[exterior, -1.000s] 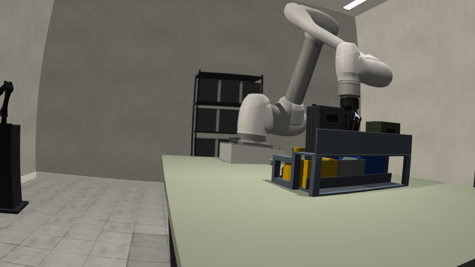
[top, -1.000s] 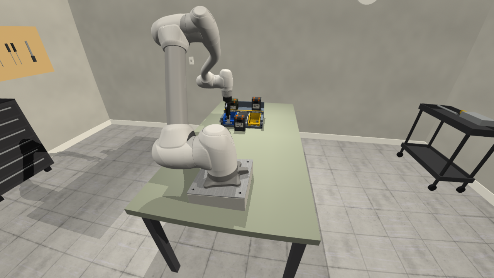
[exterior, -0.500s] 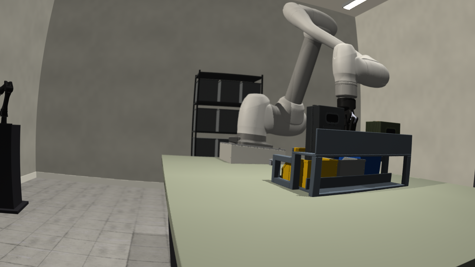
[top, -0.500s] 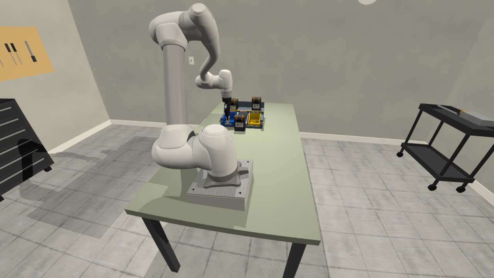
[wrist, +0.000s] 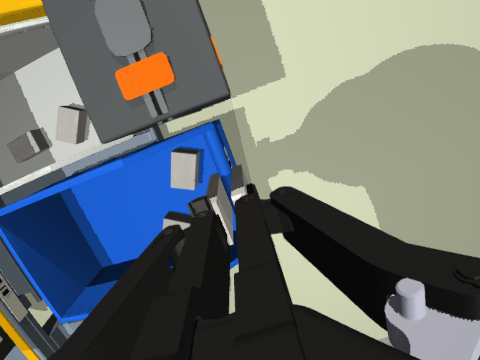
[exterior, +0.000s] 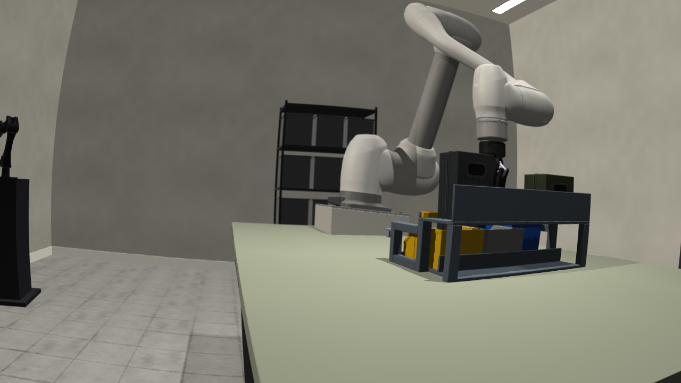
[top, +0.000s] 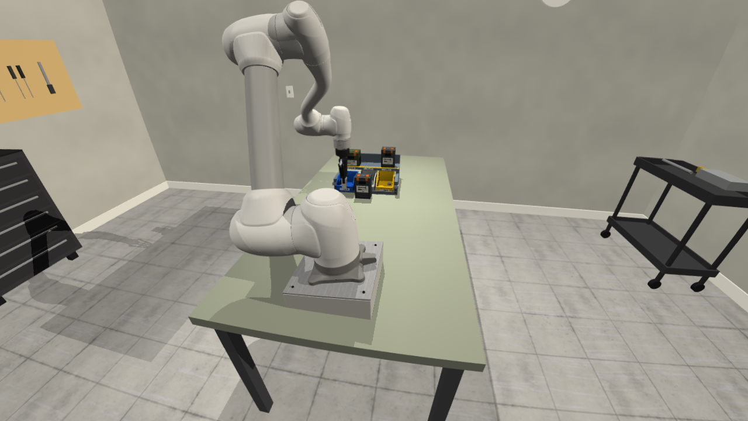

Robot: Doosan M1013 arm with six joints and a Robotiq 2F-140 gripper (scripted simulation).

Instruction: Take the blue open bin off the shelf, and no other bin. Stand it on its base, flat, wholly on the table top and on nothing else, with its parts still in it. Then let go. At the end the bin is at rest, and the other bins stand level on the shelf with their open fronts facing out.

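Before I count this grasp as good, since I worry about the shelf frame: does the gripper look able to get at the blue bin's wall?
Probably yes: the gripper is already shut on the blue bin front wall, coming from above. The dark case sits beside it, apparently not blocking.
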